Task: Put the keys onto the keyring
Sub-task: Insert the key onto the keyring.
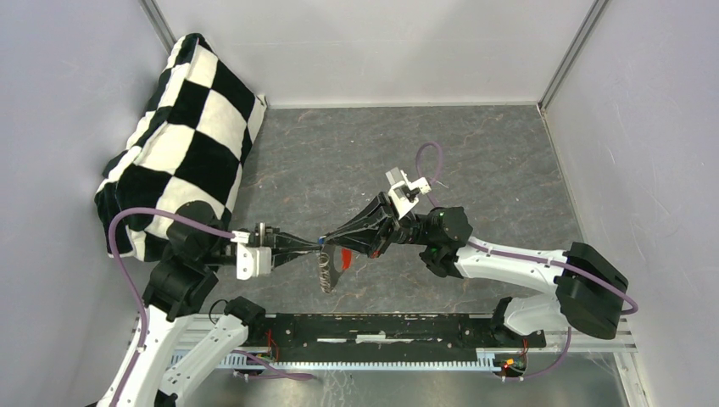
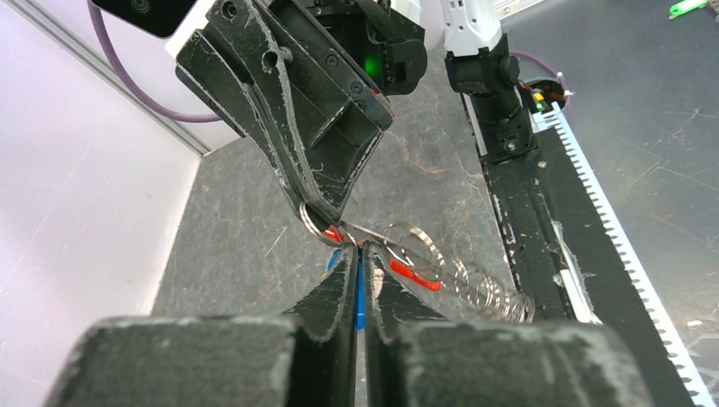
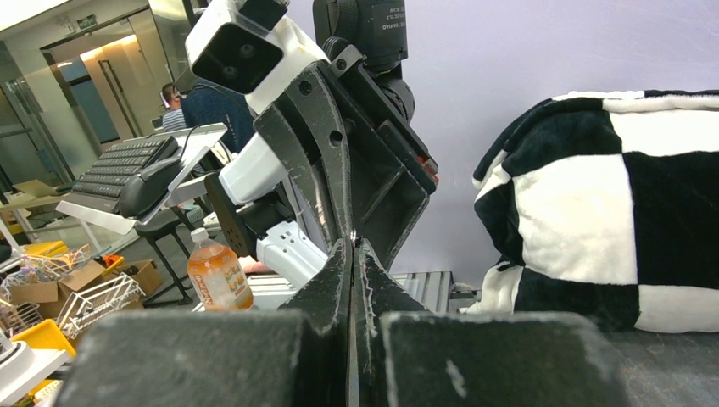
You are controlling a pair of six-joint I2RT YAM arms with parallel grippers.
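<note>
My left gripper (image 2: 359,248) is shut on a key with a blue head cap (image 2: 359,297), which shows as a thin blue strip between its fingers. Tip to tip with it, my right gripper (image 2: 319,214) pinches the silver loop (image 2: 310,225) of the keyring, whose red piece (image 2: 415,276) hangs just beside the left fingertips. In the top view both grippers meet above the middle of the table, left (image 1: 315,242) and right (image 1: 330,238), with the red piece (image 1: 342,258) below them. In the right wrist view the right gripper (image 3: 352,244) is shut; what it holds is hidden there.
A coil of silver rings (image 2: 487,292) (image 1: 326,275) trails from the keyring and dangles below the grippers. A black-and-white checkered cushion (image 1: 182,136) leans in the back left corner. A black rail (image 1: 381,326) runs along the near edge. White walls close in the table.
</note>
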